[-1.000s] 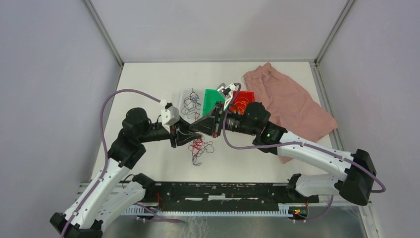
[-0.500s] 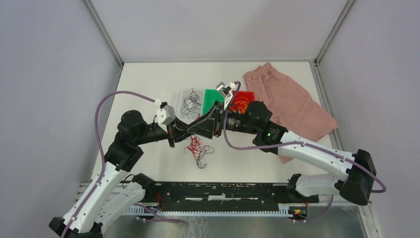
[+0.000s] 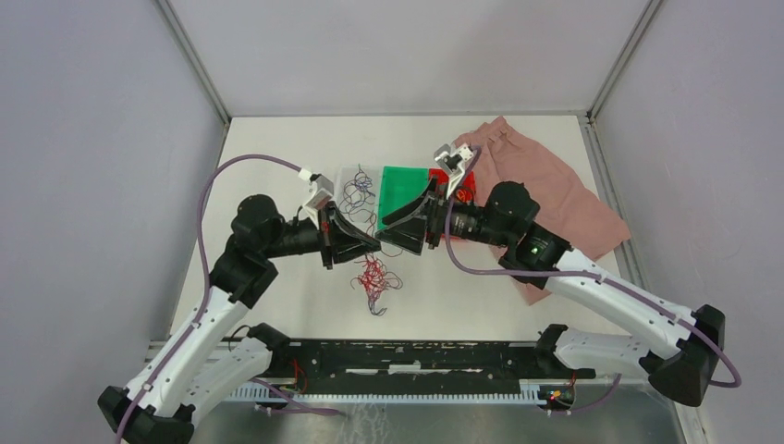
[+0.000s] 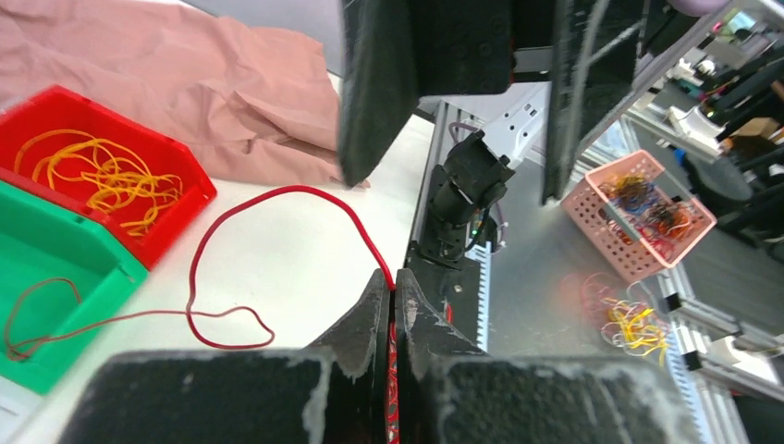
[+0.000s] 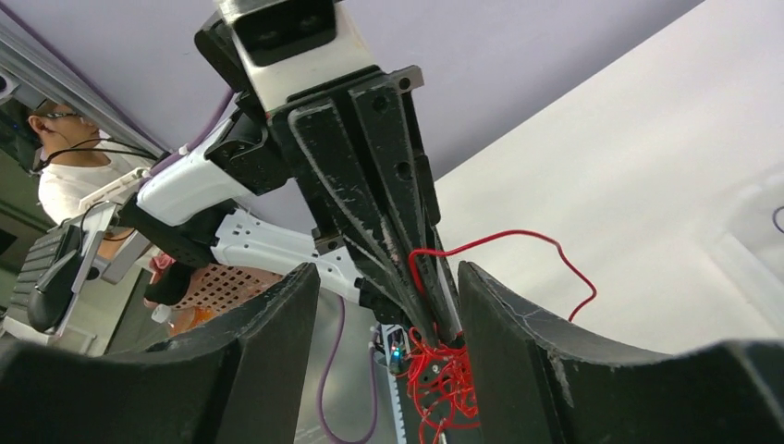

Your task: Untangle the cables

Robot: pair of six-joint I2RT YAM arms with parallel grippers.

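A red cable (image 4: 277, 192) runs from a loop over the table into the tips of my left gripper (image 4: 395, 276), which is shut on it. Below that gripper (image 3: 373, 243) a tangle of red cables (image 3: 373, 275) hangs down, with a dark strand mixed in. My right gripper (image 3: 392, 235) faces the left one tip to tip and stands open. In the right wrist view its fingers (image 5: 518, 342) straddle the left gripper's tips and hold nothing. Purple cables (image 3: 357, 191) lie in a clear tray. Orange-yellow cables (image 4: 102, 174) lie in a red bin (image 4: 176, 190).
A green bin (image 3: 404, 181) sits between the clear tray and the red bin, with nothing in it. A pink cloth (image 3: 545, 199) covers the back right of the table. A pink basket (image 4: 638, 199) of wires stands beyond the near rail.
My left gripper has shut on the red cable. My right gripper has opened and drawn back to the right, uncovering the green bin. The red tangle now hangs from the left gripper.
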